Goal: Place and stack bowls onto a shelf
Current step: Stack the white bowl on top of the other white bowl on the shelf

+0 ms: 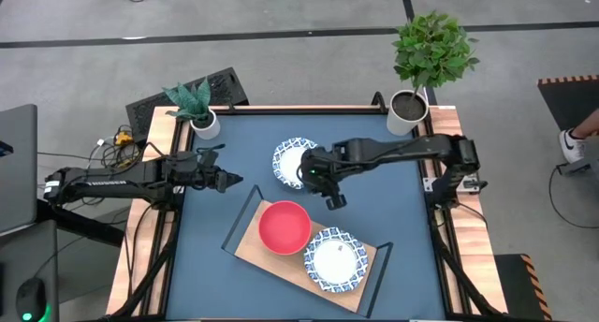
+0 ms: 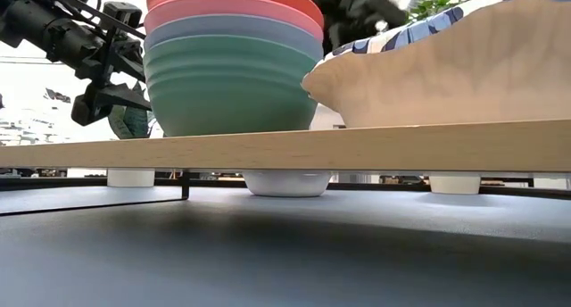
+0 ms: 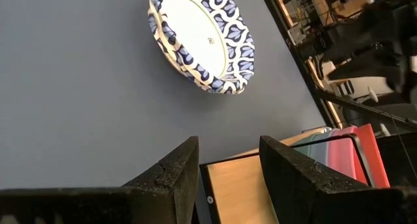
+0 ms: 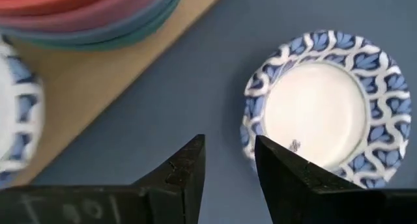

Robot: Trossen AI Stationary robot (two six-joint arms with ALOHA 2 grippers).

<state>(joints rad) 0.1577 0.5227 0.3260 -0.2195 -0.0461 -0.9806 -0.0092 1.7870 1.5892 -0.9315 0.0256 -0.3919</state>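
- Right gripper point(image 1: 334, 199): over the dark blue tabletop point(image 1: 234, 163), between the shelf point(image 1: 271, 259) and the loose white bowl with blue patterned rim point(image 1: 292, 159); fingers point(image 4: 184, 168) spread a little, nothing between them.
- Just beside that gripper: the loose patterned bowl, resting on the tabletop behind the shelf, a tiny dark mark inside its white centre, too small to read.
- Left gripper point(image 1: 227, 181): above the tabletop's left part, pointing toward the middle; fingers point(image 3: 172, 175) apart, holding nothing.
- On the shelf: pink-red bowl point(image 1: 284, 226) nested on top of a stack, with a grey-blue layer and the teal-green bowl point(image 2: 230, 88) beneath it in the low view.
- Just beside that stack, also on the shelf: second white bowl with blue patterned rim point(image 1: 333, 259).
- Shelf: light-wood board with thin black frame ends, lying at a slant on the front half of the tabletop.
- At the table's far edge: a leafy plant in a white pot point(image 1: 407, 109) on the right, a spiky plant in a white pot point(image 1: 205, 124) on the left.
- Readable writing: a line of pale lettering along the left arm, too small to make out; faint marks on the right wrist body, illegible.
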